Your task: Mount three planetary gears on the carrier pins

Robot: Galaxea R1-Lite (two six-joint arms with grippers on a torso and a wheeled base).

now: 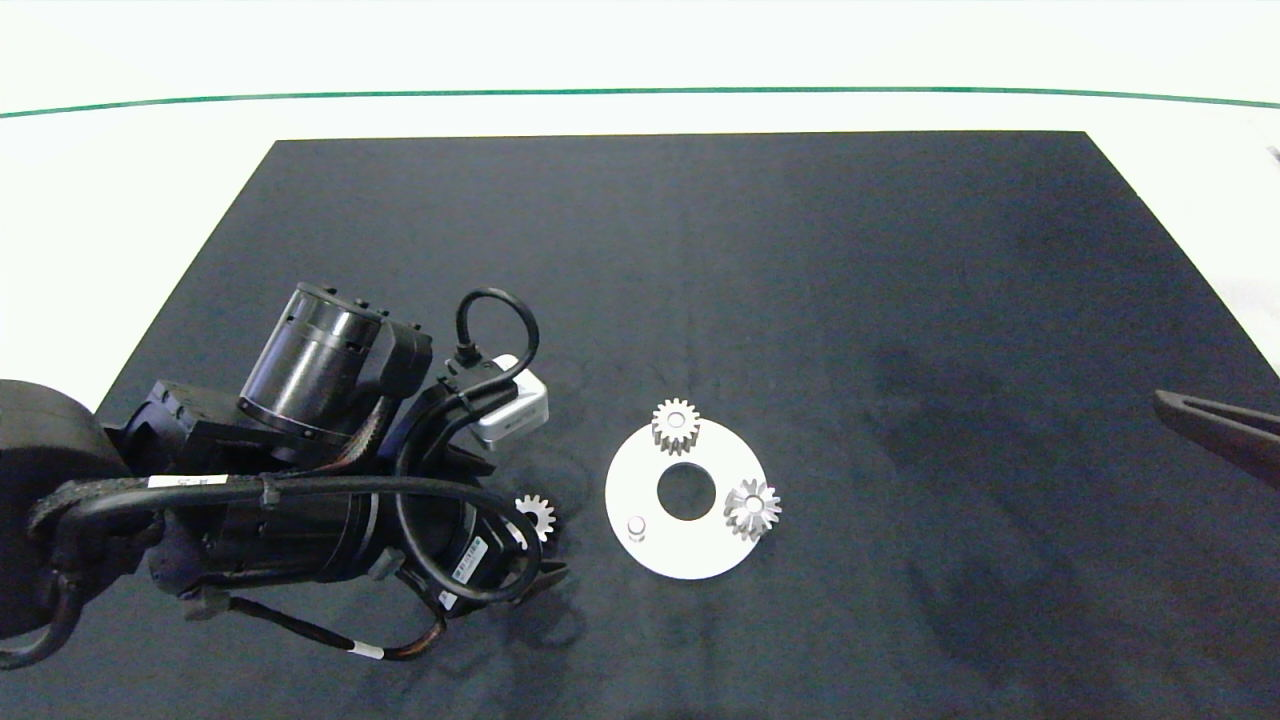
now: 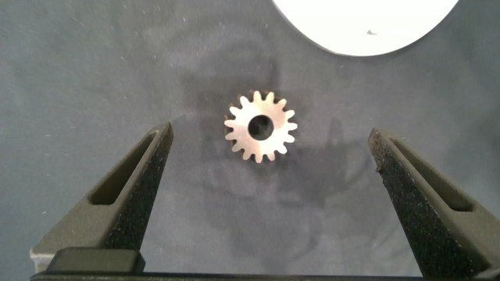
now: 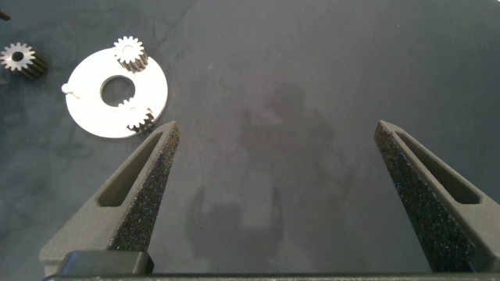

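The left gripper point(image 2: 266, 199) hangs over the black mat point(image 1: 700, 250), its fingers spread wide and holding nothing. A loose gear point(image 2: 261, 126) lies flat on the mat between the two fingers, clear of both, with bare mat on each side of it. In the head view that gear point(image 1: 536, 514) shows just past the arm's wrist, near the disc point(image 1: 655, 495) but apart from it.

Just beyond the loose gear, ahead of the left fingertips, comes the curved edge of the disc point(image 2: 363, 27). Two gears are already seated on it: one point(image 1: 675, 424) at the far rim, one point(image 1: 752, 508) at the rim on the side away from the left gripper. The third pin point(image 1: 636, 526) stands bare on the side of the disc nearest the left gripper.

The right gripper point(image 3: 273, 203) is also wide open and empty, parked well away at the mat's right side; only a tip point(image 1: 1215, 420) enters the head view. From it the disc point(image 3: 86, 113) lies far off, with a broad stretch of bare mat between.

The mat's far edge and side edges are well clear of both grippers. A white label point(image 1: 462, 572) on the left arm carries print too small to read.
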